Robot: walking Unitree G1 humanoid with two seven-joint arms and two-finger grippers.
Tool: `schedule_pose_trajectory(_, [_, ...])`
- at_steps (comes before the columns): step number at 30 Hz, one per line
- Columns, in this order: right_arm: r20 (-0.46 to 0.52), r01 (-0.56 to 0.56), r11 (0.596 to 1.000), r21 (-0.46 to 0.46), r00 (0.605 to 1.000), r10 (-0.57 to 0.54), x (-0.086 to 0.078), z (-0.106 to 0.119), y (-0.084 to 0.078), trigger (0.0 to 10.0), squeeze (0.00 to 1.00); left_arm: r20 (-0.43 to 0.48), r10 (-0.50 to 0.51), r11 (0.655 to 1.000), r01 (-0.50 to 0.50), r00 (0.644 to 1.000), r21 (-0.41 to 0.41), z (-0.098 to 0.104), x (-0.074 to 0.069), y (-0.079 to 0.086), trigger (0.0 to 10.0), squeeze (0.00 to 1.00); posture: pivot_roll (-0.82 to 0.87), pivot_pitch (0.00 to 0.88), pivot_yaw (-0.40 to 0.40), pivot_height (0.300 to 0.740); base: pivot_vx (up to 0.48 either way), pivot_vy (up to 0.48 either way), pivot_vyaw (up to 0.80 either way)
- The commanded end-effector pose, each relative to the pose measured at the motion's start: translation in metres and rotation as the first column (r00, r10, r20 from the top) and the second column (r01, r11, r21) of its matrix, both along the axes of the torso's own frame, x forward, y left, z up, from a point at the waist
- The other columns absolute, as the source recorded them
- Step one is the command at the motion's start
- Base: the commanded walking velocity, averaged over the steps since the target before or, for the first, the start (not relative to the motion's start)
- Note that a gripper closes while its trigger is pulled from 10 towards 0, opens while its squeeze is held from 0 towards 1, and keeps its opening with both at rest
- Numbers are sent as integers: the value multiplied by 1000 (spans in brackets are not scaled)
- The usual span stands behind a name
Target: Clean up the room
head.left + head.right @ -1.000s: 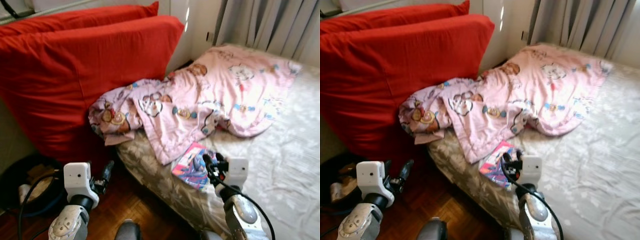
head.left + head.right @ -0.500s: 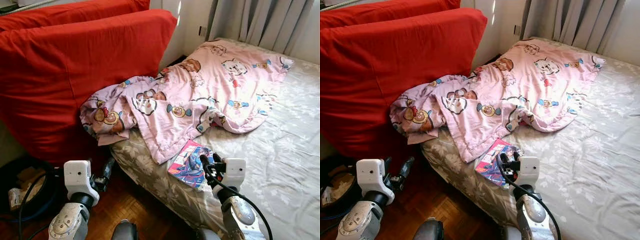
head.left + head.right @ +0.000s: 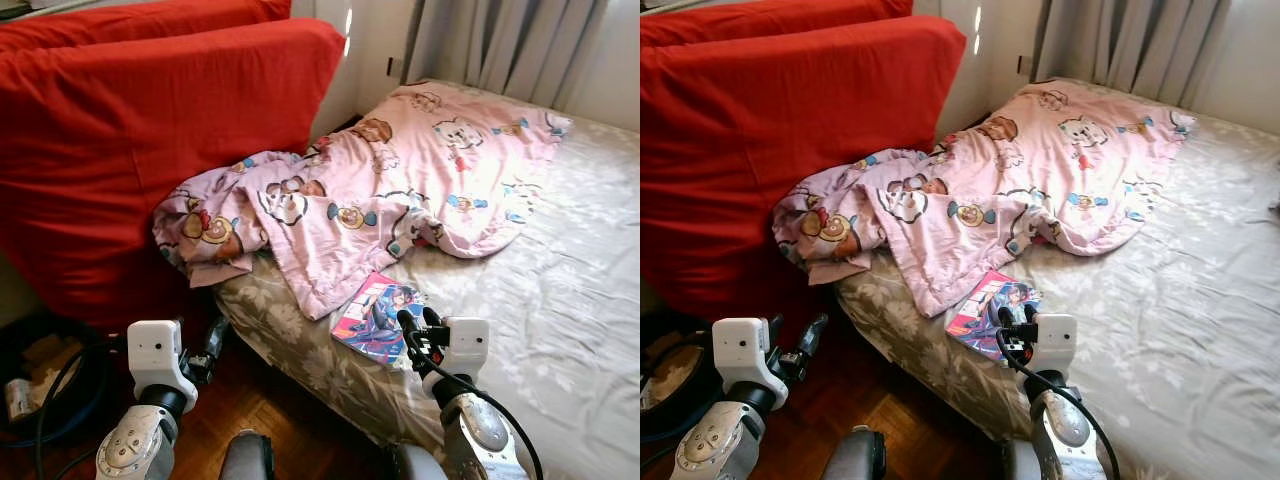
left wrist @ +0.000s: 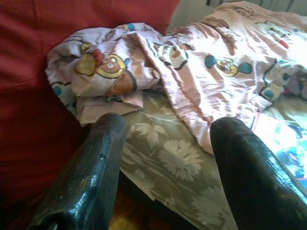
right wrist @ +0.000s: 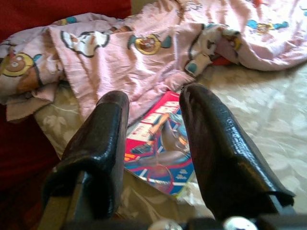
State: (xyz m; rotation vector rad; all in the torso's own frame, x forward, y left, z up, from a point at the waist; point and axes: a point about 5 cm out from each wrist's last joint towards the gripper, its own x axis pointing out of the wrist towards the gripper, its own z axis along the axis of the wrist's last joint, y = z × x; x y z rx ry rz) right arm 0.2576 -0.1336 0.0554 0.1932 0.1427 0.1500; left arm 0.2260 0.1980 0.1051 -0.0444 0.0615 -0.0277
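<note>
Left eye view: cables [image 3: 45, 385] beside bed [image 3: 560, 300].

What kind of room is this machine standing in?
Most likely a bedroom: a bed with a flowered sheet, a crumpled pink cartoon blanket on it, big red cushions propped beside it, and curtains behind.

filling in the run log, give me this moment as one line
right gripper open, over comic book on bed | left gripper open, idle | pink blanket crumpled
</note>
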Motion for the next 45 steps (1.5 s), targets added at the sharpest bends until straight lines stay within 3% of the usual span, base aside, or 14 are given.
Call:
schedule_pose_trajectory(1, [-12,-7,1000,3,1000,7,-2,-2,2,10000,0,0,-7,1000,7,1000,3,2,0,0,10000,0,102,104,1,623,0,0,0])
schedule_pose_trajectory(29, [-25,-27,1000,6,999,27,0,-6,7,10000,0,-9,-15,1000,15,1000,-9,5,-1,1,10000,0,118,110,1,623,0,0,0])
schedule_pose_trajectory(35, [-76,4,1000,-17,997,-5,0,-14,4,10000,0,-12,-16,1000,16,1000,-8,4,-1,1,10000,0,121,113,4,623,0,0,0])
schedule_pose_trajectory(45, [-49,1,1000,-8,999,-2,0,-12,4,10000,0,-15,-21,1000,21,1000,-3,5,-2,1,10000,0,123,123,9,613,0,0,0])
